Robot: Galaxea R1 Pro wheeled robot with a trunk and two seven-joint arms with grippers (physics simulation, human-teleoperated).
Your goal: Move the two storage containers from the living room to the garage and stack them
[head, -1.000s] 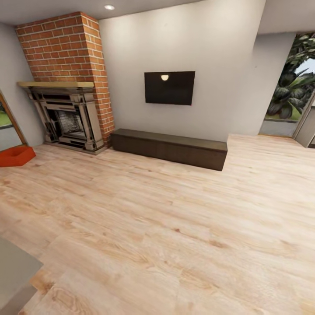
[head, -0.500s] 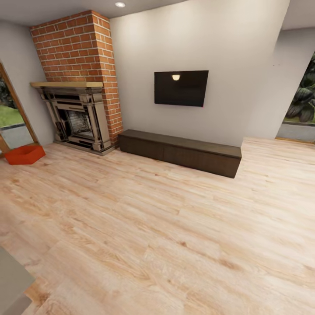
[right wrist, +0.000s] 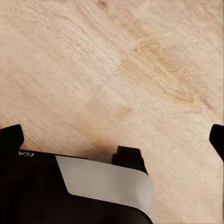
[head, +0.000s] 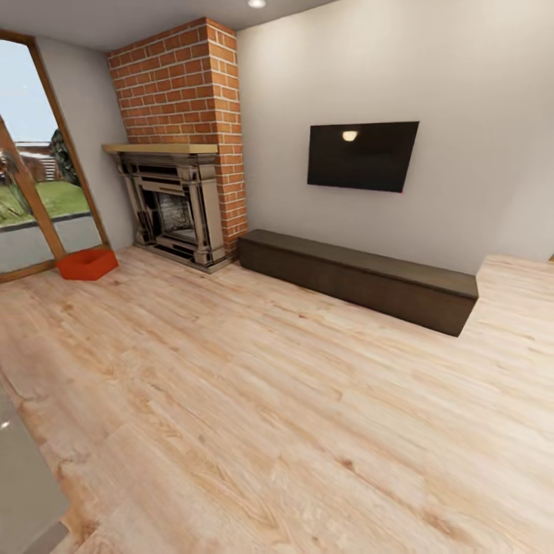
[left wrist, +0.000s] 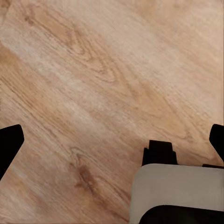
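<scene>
One orange-red storage container (head: 86, 264) lies on the light wood-plank living room floor (head: 277, 400), far left, beside the wood-framed glass door (head: 35, 192) and left of the fireplace. It is far from me, across the room. In the left wrist view, my left gripper (left wrist: 113, 142) hangs open over bare planks, with a dark fingertip at each side edge. My right gripper (right wrist: 114, 137) is likewise open above the planks with nothing between its fingers. The garage is out of view.
A brick fireplace (head: 178, 208) stands in the far corner. A long, low dark bench (head: 362, 278) runs along the wall under a wall-mounted TV (head: 362, 156). Wide wood floor lies between me and them. A grey surface (head: 23, 477) cuts into the lower left corner.
The head view has swung to the left, so the fireplace, bench and TV sit further right in the picture and the glass door has come into sight. The container itself has not moved.
</scene>
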